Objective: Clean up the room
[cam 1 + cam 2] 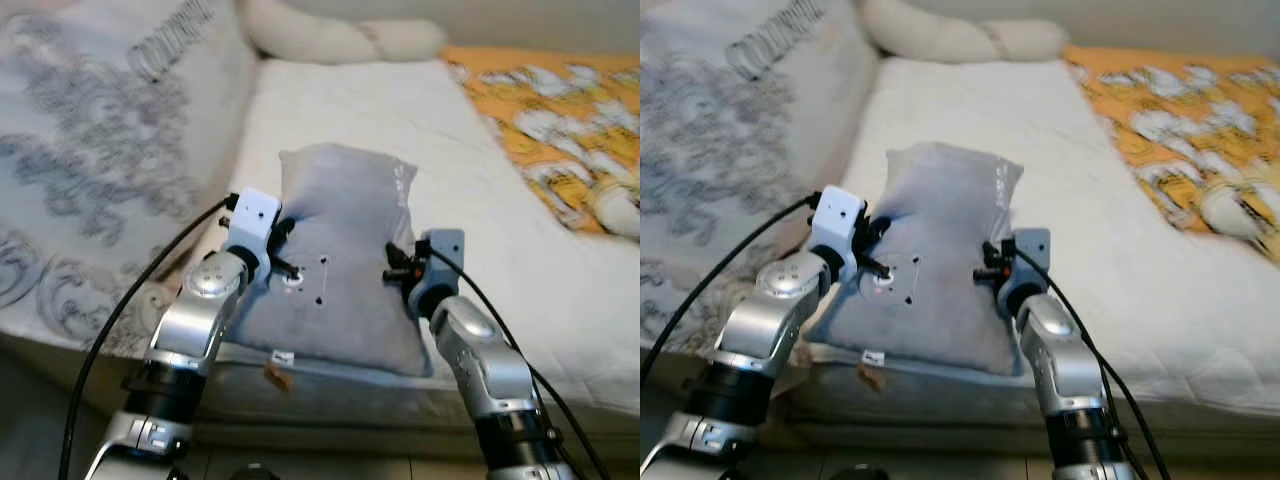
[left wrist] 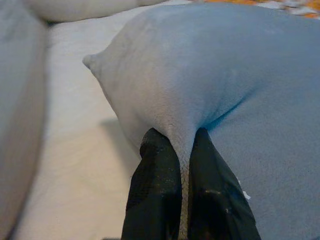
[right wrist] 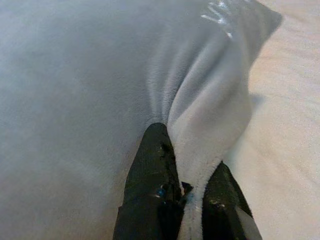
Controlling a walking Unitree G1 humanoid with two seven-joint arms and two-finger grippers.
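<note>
Tidying looks barely begun: the left gripper (image 2: 182,150) and right gripper (image 3: 187,172) each pinch a side of the grey pillow (image 1: 340,250), lying at the white mattress's (image 1: 400,110) near edge, not yet placed.

You can see the fingers of the left gripper (image 1: 283,243) from the head camera: they sit at the gray pillow (image 1: 345,255) edge, beside the wrist housing, and the same goes for the right gripper (image 1: 400,268). In the left wrist view the gripper fingers (image 2: 155,195) run off the frame's edge, so their bases are cut away; the right wrist's fingers (image 3: 150,190) are cut likewise. The pillow's small tag (image 1: 283,357) is too small to read. The orange blanket (image 1: 545,110) is cut by the frame edge, and the patterned cover (image 1: 90,160) is soft and blurred, its lettering unreadable.
</note>
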